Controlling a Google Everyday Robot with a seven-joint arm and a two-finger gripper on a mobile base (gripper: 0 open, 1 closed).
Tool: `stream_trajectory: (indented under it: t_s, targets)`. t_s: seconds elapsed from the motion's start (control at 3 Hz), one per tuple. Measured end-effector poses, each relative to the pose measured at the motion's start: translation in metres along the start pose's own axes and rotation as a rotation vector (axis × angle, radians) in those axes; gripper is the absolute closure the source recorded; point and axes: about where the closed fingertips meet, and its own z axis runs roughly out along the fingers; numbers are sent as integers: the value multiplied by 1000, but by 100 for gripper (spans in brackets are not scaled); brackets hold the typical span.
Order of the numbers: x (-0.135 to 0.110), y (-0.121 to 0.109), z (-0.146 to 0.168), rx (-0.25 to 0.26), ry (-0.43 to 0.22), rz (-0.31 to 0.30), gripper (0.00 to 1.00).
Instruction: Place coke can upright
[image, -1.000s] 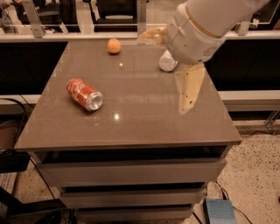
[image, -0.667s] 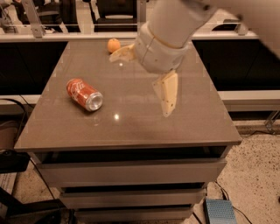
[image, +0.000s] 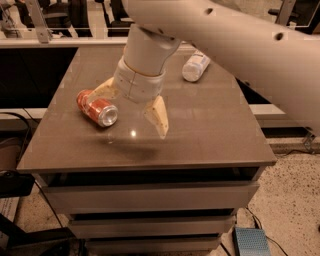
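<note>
The coke can (image: 97, 108), red with a silver end facing the front right, lies on its side on the left part of the brown table (image: 210, 130). My gripper (image: 131, 106) hangs just right of the can, low over the table. It is open: one cream finger (image: 103, 90) reaches over the top of the can, the other finger (image: 159, 118) points down to the can's right. The can is not held.
A clear plastic bottle with a white label (image: 196, 65) lies on its side at the back right of the table. My white arm (image: 240, 40) crosses the upper right. The small orange fruit is out of sight. Drawers (image: 150, 197) sit under the tabletop.
My arm and gripper have moved left across the table to the can's side. The bottle has come into sight behind the arm; the orange fruit is now hidden. The can has not moved.
</note>
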Motion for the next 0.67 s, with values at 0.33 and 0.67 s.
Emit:
stream_trajectory:
  t_s: [0.33,0.67]
  targets:
    - [0,-1,2,0,-3,-25,0]
    - [-7,-10,-2,2,30,-111,0]
